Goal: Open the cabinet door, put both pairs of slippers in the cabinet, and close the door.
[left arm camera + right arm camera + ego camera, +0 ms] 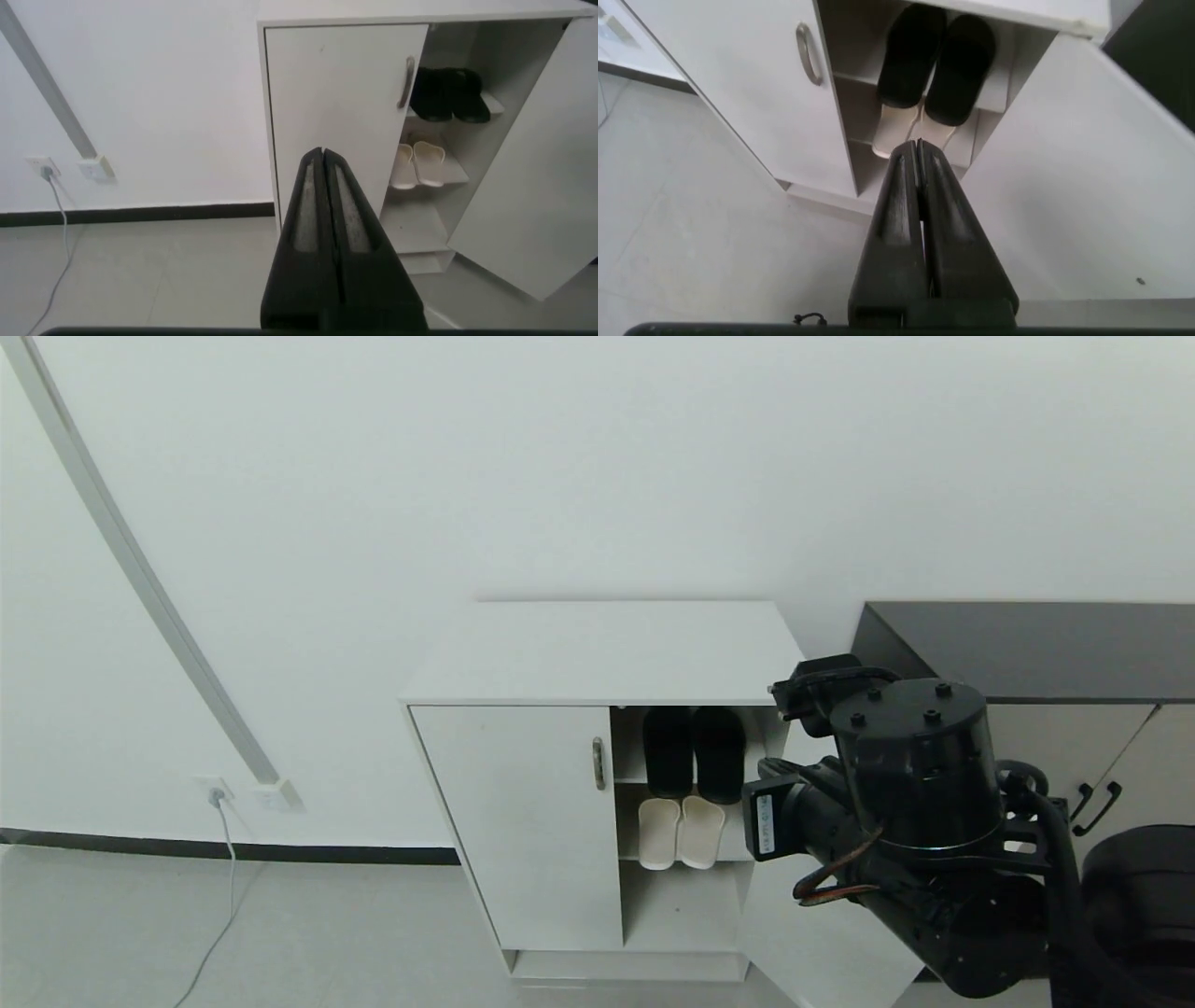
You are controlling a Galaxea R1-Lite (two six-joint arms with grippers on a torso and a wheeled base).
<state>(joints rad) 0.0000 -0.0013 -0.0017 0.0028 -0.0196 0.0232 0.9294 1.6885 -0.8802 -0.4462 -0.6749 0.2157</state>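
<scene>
Right gripper point(919, 147) clamped shut, pointed at the cabinet point(597, 653) opening; left gripper point(323, 154) shut too, facing its closed door point(336, 93). Black slippers point(693, 751) sat on the cabinet's upper shelf, white slippers point(681, 833) below (right door point(822, 943) stood wide). Head view added the right arm point(915, 765), bent beside the cabinet.

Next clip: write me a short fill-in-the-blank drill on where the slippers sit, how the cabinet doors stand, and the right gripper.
1. The black slippers lie on the shelf directly ____ the white slippers.
2. The right door of the cabinet stands ____, while the left door is closed.
3. The right gripper hangs in front of the shelves with its jaws ____, holding nothing.

Missing words: above; open; shut.
</scene>
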